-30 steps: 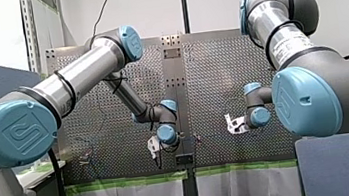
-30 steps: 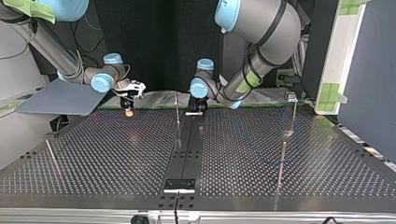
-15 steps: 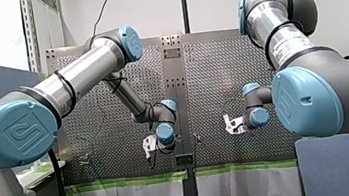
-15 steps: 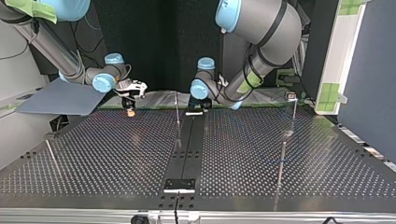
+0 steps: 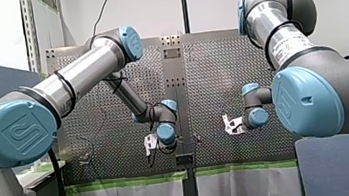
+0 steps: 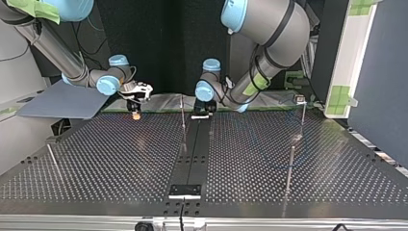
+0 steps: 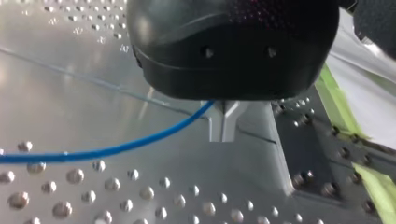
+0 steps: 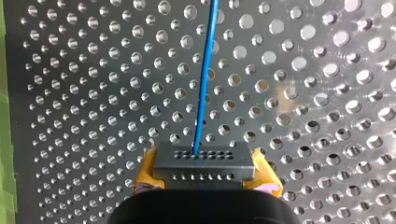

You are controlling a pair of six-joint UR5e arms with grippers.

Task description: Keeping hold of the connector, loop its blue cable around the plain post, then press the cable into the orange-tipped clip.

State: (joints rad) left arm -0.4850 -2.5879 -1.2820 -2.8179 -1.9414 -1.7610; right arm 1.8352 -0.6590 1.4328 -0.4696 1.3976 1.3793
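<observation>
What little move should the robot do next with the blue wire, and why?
Probably keep my right gripper still, shut on the connector, and carry the blue cable around the thin post with my left gripper. The blue cable runs straight out from the connector over the table with no post against it, so the loop looks not yet begun.

Silver tubes, grey joints, blue caps shown on left arm [image 5: 84, 74] and right arm [image 5: 281, 39]. Logo seen embossed on near caps. Black bands, printed label spotted on right arm. Yellow pads [image 8: 145, 169] seen on right gripper [image 8: 204, 164].
</observation>
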